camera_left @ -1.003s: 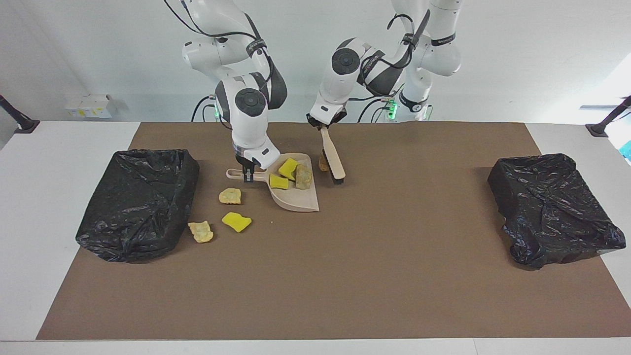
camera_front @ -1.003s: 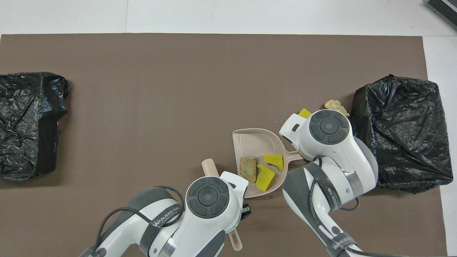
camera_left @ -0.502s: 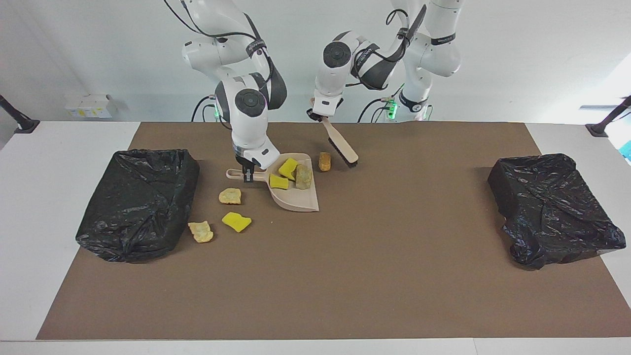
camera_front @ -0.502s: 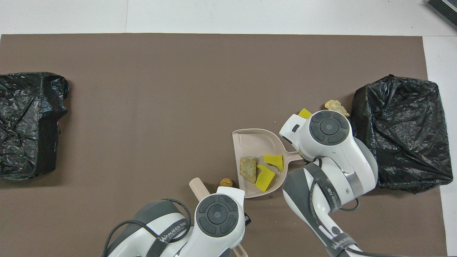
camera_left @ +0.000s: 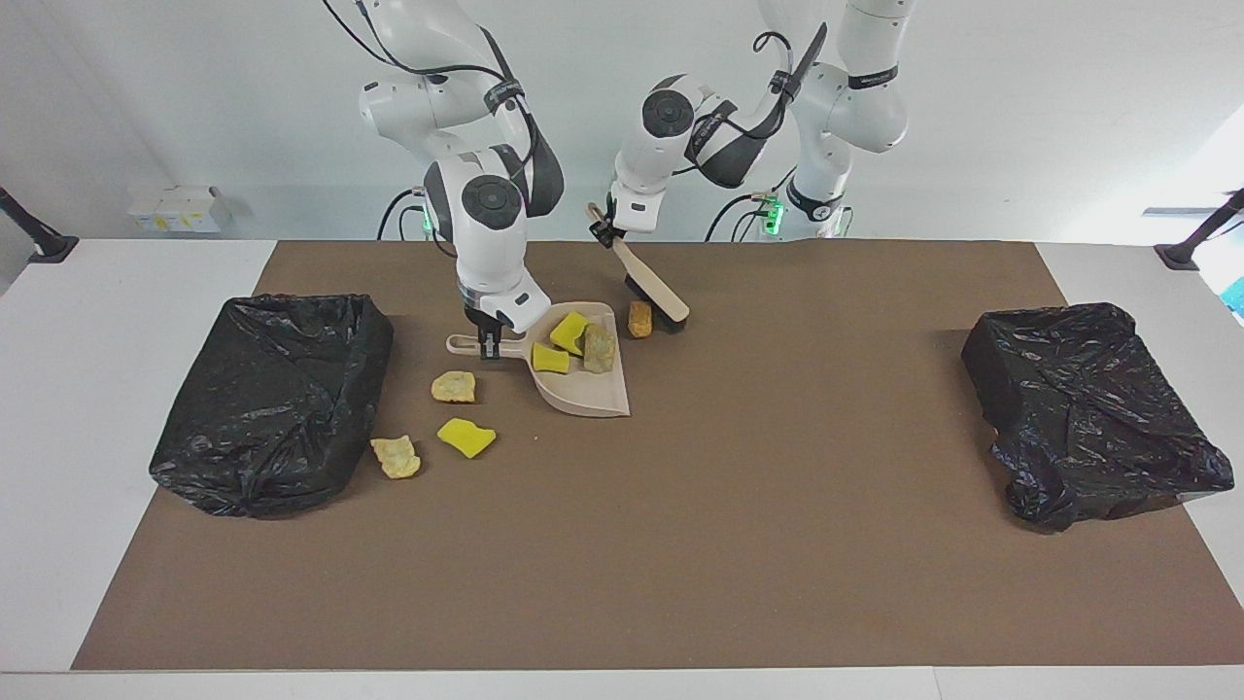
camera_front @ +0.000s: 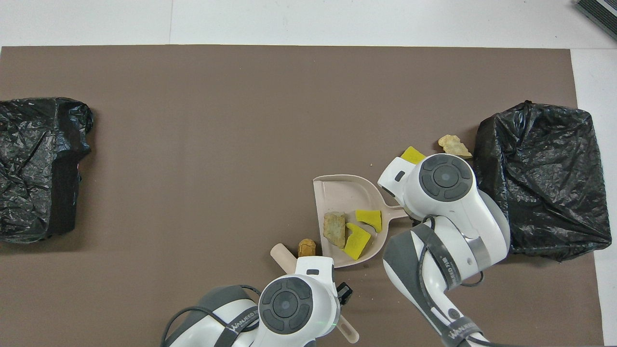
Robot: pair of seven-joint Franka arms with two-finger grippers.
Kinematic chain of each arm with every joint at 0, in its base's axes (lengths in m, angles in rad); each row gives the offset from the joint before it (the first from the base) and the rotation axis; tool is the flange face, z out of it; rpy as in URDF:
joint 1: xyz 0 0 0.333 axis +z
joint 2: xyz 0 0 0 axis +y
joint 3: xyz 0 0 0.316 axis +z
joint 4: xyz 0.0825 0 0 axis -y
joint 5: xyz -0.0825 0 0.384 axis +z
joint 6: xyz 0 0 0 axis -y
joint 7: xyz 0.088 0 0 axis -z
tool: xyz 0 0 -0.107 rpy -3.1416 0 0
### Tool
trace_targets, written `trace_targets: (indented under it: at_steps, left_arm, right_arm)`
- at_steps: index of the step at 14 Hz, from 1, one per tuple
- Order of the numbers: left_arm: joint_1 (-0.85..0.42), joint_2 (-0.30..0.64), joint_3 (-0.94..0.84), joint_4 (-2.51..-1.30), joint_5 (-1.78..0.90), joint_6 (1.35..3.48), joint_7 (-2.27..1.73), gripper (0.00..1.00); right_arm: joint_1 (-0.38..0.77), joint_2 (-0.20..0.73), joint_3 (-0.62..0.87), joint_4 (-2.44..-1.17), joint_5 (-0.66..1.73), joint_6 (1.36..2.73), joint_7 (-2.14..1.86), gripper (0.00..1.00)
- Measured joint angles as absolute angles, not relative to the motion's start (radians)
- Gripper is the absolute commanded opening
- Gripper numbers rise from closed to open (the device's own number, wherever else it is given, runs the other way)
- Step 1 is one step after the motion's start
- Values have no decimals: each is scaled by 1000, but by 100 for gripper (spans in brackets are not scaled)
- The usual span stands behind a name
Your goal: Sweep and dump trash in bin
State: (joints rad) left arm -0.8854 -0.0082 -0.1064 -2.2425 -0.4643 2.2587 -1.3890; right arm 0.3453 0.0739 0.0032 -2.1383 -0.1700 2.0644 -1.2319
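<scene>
- A pale grey wall (camera_left: pixel 1020 107) backs the robots' end of the room; a small white box (camera_left: pixel 175 207) stands against it past the right arm's end of the table.
- The white table (camera_left: pixel 58 389) carries a large brown mat (camera_left: pixel 680 544) that covers most of its top.
- Two bins lined with black bags sit on the mat: one bin (camera_left: pixel 272 399) at the right arm's end, the other bin (camera_left: pixel 1088 408) at the left arm's end.
- The right gripper (camera_left: pixel 489 348) is clamped on the handle of the beige dustpan (camera_left: pixel 593 394), which lies flat on the mat.
- The left gripper (camera_left: pixel 604 228) is closed on the handle of the beige brush (camera_left: pixel 653 288); the brush slants down so its black bristles reach the mat.
- The trash: two yellow sponge pieces (camera_left: pixel 569 331) and a tan chunk (camera_left: pixel 599 347) lie in the dustpan.
- A small brown chunk (camera_left: pixel 639 319) sits on the mat between the pan's rim and the bristles, just beside both.
- Another three scraps lie on the mat between the dustpan and the bin at the right arm's end: a tan chunk (camera_left: pixel 454 387), a yellow sponge piece (camera_left: pixel 466 437) and a tan chunk (camera_left: pixel 397 456) nearest that bin.
</scene>
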Motion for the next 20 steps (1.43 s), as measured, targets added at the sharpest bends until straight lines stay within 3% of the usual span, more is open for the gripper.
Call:
trace_targets:
  at_steps: [8, 20]
  left_arm:
    - [-887, 59, -116, -2199, -468, 2485, -1320, 0]
    - [-903, 78, -203, -2155, -468, 2428, -1030, 0]
  right_arm:
    - [346, 74, 3, -2147, -170, 2085, -1225, 0]
    - [333, 74, 3, -2167, -118, 2111, -1200, 0]
